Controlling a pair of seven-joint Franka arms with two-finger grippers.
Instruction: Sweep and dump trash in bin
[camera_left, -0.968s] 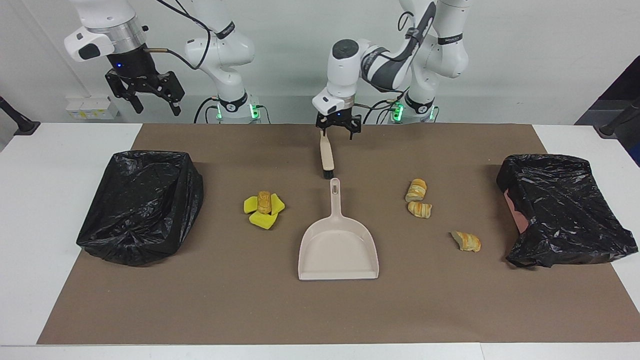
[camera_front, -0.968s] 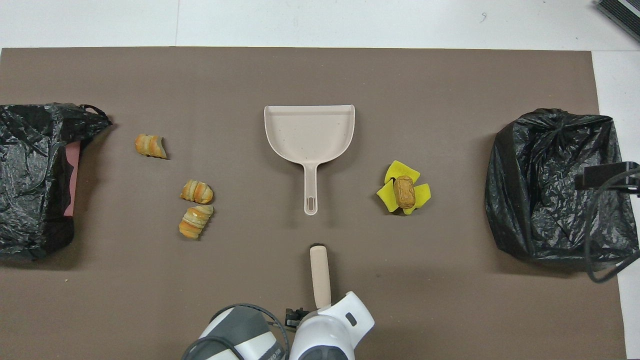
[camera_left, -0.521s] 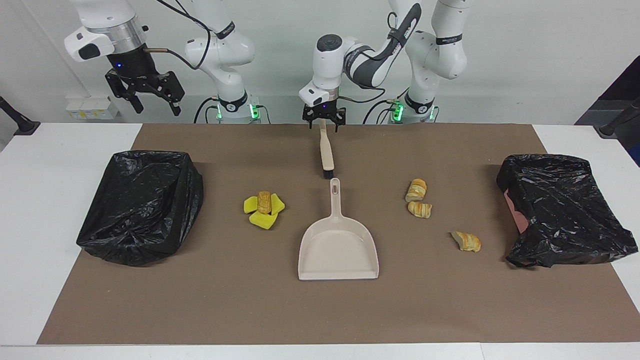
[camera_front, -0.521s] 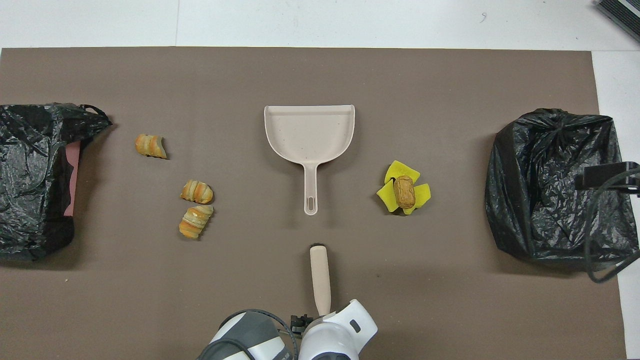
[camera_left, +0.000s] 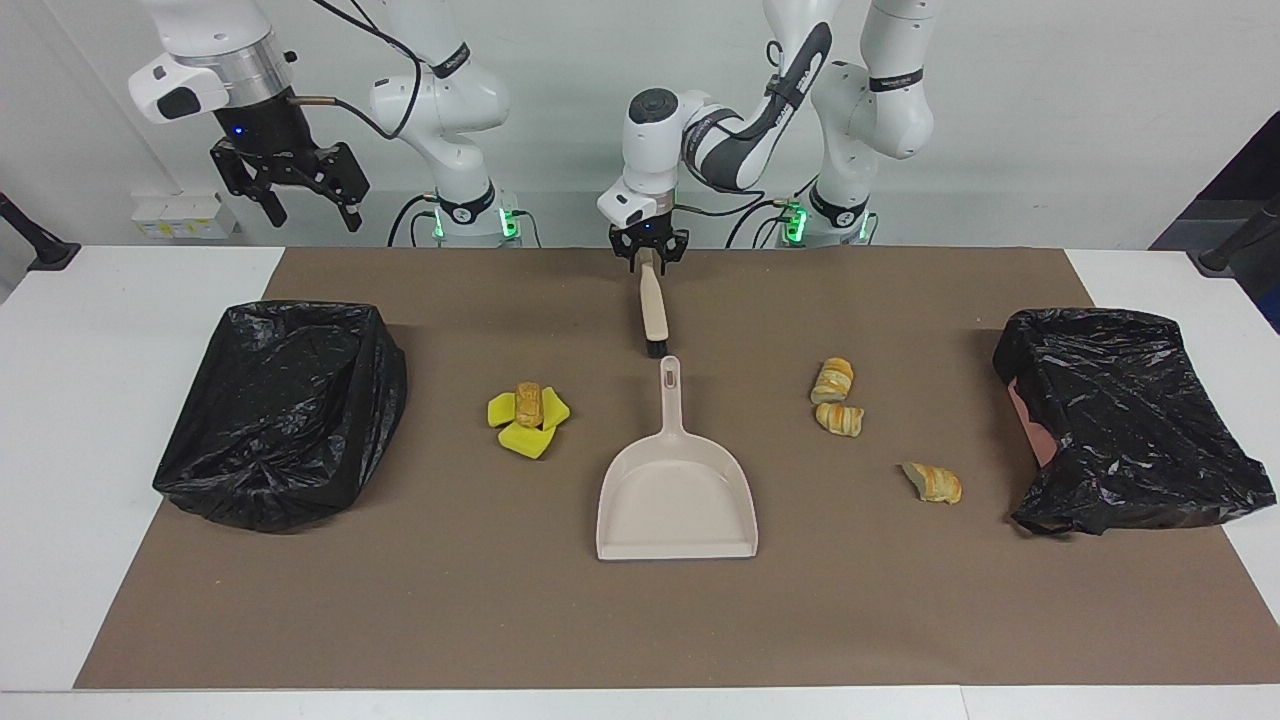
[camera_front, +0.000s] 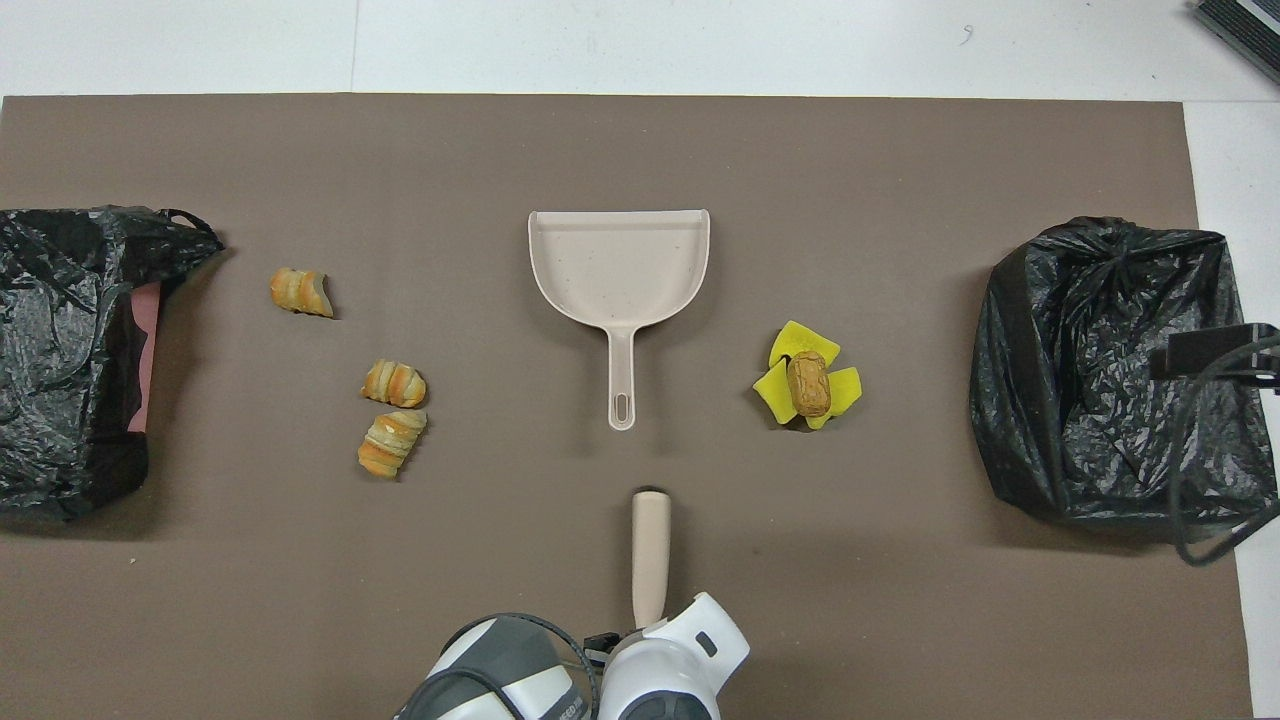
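Gripping the brush (camera_left: 654, 305) handle in my left claw (camera_left: 649, 262), right claw (camera_left: 290, 190) open, empty, waiting over the counter (camera_left: 60, 400) — trash (camera_left: 527, 419) unswept, dustpan (camera_left: 677, 490) untouched, bins (camera_left: 285, 410) unfed.

A: Dustpan (camera_left: 677, 497) and brush (camera_left: 654, 312)?
B: Both beige.
A: The trash?
B: Pastry pieces (camera_left: 838, 400) golden-brown, striped; sponge wedges (camera_left: 527, 438) bright yellow.
A: Bags (camera_left: 285, 410)?
B: Glossy black, on a brown mat (camera_left: 640, 620).
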